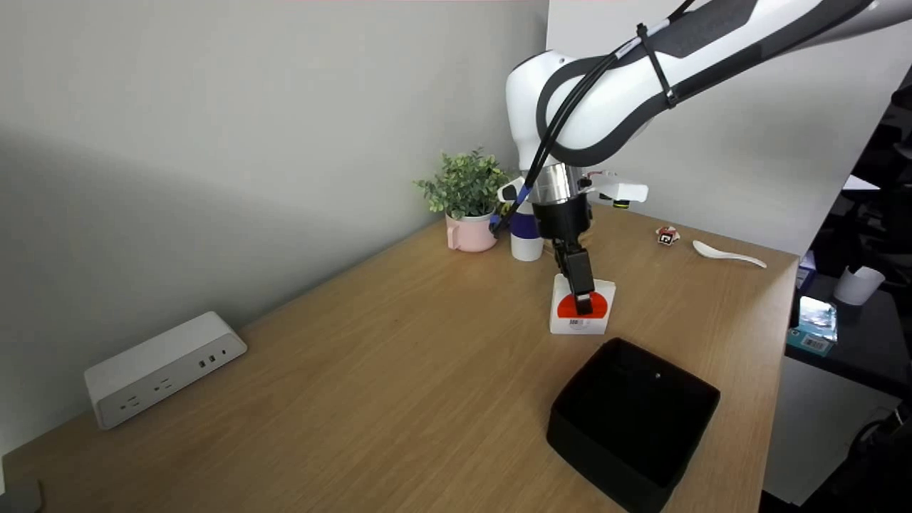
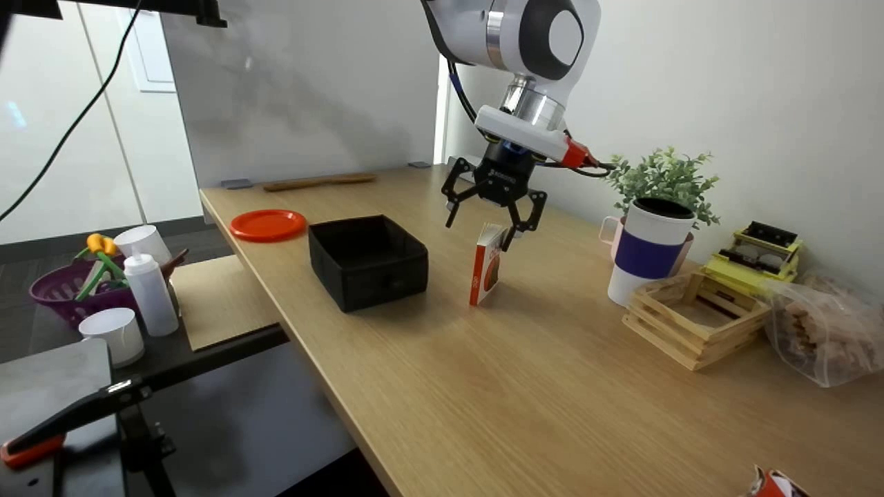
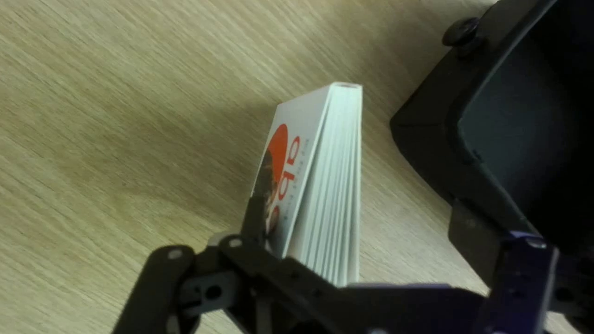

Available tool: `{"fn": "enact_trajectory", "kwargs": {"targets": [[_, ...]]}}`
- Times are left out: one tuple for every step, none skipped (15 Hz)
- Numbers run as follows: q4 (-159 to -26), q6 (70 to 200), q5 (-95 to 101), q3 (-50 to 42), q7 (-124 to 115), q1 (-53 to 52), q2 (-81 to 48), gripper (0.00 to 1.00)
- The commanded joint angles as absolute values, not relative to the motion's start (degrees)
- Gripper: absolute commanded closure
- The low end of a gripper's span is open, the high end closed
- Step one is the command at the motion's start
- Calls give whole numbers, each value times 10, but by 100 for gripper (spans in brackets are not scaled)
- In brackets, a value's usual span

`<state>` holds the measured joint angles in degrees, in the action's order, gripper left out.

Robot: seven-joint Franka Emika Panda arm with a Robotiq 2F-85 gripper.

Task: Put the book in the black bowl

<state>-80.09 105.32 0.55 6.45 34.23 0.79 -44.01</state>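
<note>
Book [image 2: 486, 269] stands upright on the wood-grain table [image 2: 566, 386], a little right of centre in an exterior view, and I have the gripper [image 2: 478, 236] over it, spread wide and grasping nothing. In an exterior view the black bowl [image 1: 595, 457] takes the lower right, the book just above it in the frame, near but apart. In my wrist view the book runs up the middle of the frame, between the fingers [image 3: 254, 220] but not evenly, page edges facing me and the red-printed cover turned left. The finger at lower left is right beside that cover; whether they touch, I cannot tell. The opposite one, at lower right, stands well apart from the pages and overlaps the bowl's outer side on my screen.
</note>
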Motion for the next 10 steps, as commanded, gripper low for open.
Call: {"fn": "enact_trajectory", "kwargs": {"targets": [[-791, 1062, 0, 70, 336, 16, -453, 0], [-792, 1065, 1, 68, 333, 16, -454, 0], [-792, 1065, 1, 68, 328, 16, -454, 0], [-792, 1067, 2, 66, 322, 16, -455, 0], [-792, 1067, 3, 66, 315, 16, -455, 0], [-792, 1068, 3, 65, 308, 16, -455, 24], [-793, 1069, 3, 64, 300, 16, -455, 26], [-794, 1071, 3, 64, 293, 16, -454, 34], [-795, 1072, 3, 64, 286, 16, -453, 40], [-795, 1073, 4, 63, 281, 16, -453, 48]]}}
